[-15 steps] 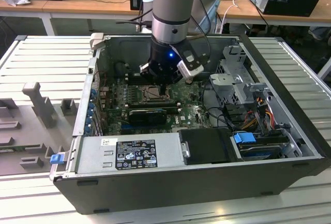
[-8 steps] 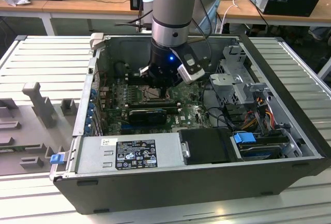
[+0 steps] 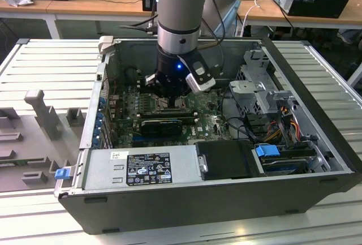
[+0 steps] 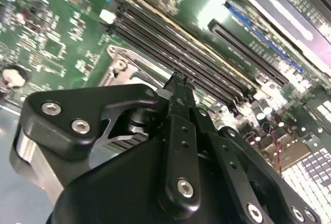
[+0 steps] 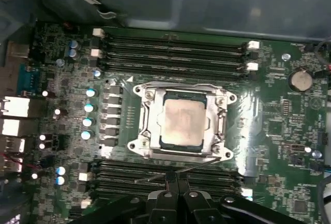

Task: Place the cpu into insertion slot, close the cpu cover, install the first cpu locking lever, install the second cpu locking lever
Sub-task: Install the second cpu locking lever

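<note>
My claw (image 5: 173, 182) hangs low over the motherboard (image 5: 269, 131), its two black fingertips pressed together with no gap between them, right at the edge of the socket. In the first wrist view a thin lever wire (image 5: 194, 168) runs slantwise from the socket frame's corner toward my fingertips; whether they actually pinch it I cannot tell. In the second wrist view the same tips (image 4: 178, 87) meet in a narrow point above the long black memory slots (image 4: 207, 63).

The cpu (image 5: 181, 123) lies flat in its socket, a small square with a pale, faintly smeared silver-grey top. The cpu cover (image 5: 147, 115), a thin grey metal frame, is folded down around it, so the chip shows through its square window. Screw heads sit at the frame's corners. Memory slots run along both long sides of the socket.

In the exterior view my arm (image 3: 178, 13) comes down nearly vertical into the open computer case (image 3: 317, 115), the wrist straight, a blue light glowing on it, and the claw (image 3: 169, 102) down among the boards. The case lies on its side on a ribbed grey counter (image 3: 51, 64), with the power supply (image 3: 141, 168) along the near wall.

My own wrist hides the socket in the exterior view, and the claw's black body blocks most of the socket in the second wrist view.
</note>
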